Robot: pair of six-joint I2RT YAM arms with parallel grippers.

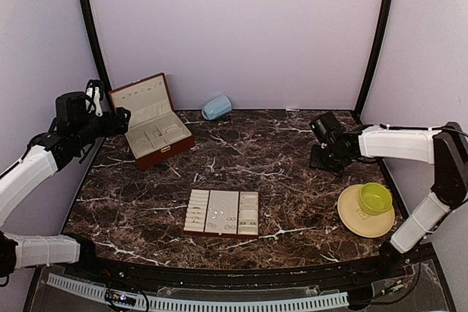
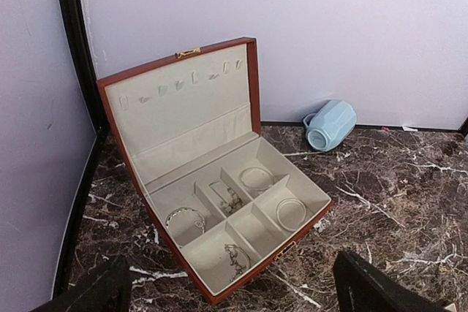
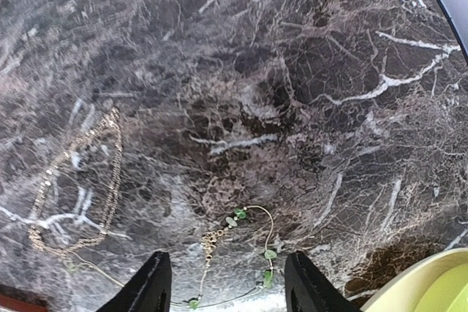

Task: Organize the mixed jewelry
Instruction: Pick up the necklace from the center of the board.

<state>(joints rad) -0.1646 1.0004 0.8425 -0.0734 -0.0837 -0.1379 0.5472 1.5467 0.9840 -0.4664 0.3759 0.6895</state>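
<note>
Seen from above, small rings and earrings (image 1: 223, 217) sit in the cream tray (image 1: 221, 212) at lower centre. The left wrist view shows its gripper (image 2: 227, 294) wide open, empty, before the open box (image 2: 219, 180). The right gripper (image 3: 227, 283), parted and holding nothing, hangs over a beaded chain (image 3: 241, 242).

Soft, even light fills all three views, leaving only faint shadows, such as the one under the box (image 2: 219, 202) and beside the mug (image 2: 330, 123); the pale walls look flat and slightly lilac. The overhead view is sharp but small, with the corner posts bowing outward at the edges. The right wrist view is smeared with blur over the surface's (image 3: 292, 71) upper left, and the gold chain (image 3: 77, 180) there looks soft.
</note>
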